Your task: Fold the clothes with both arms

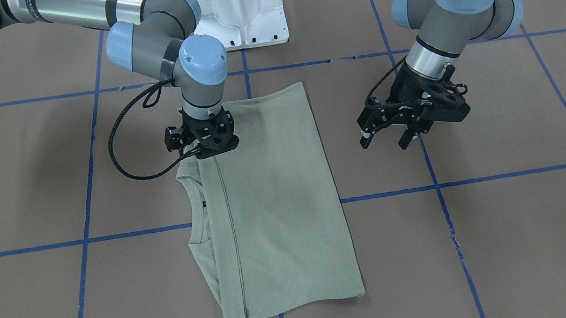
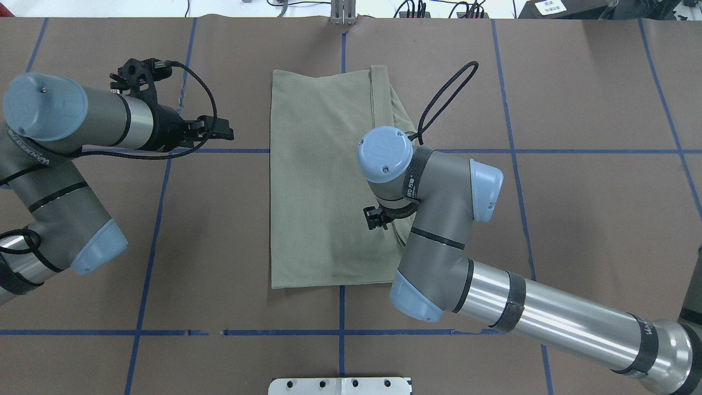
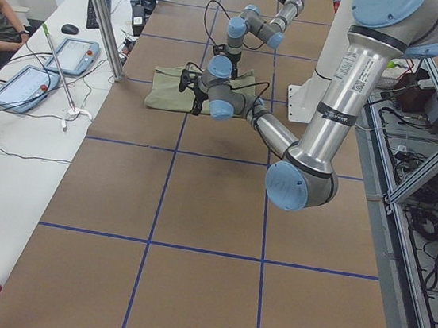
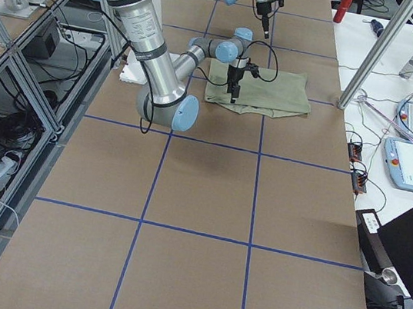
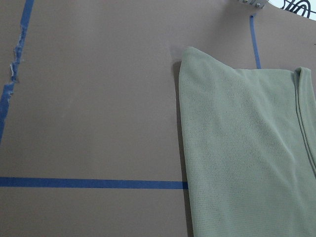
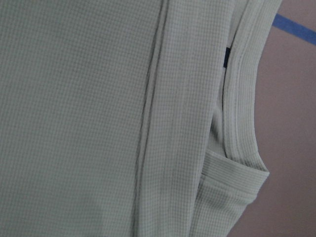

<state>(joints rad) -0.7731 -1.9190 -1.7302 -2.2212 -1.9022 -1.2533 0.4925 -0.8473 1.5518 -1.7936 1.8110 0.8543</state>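
Pale green knit shirt [image 1: 277, 197] folded flat, mid-frame. Left tool [image 1: 384, 142] open, frame right. Right tool [image 1: 211, 147] at shirt's upper-left edge, grip unclear.

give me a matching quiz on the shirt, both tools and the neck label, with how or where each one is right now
Things:
1 shirt
2 left tool
3 right tool
4 neck label

States or places:
a small and black
b open, above bare table
c folded, lying flat
d above the shirt's edge

Pairs: 1-c, 2-b, 3-d, 4-a
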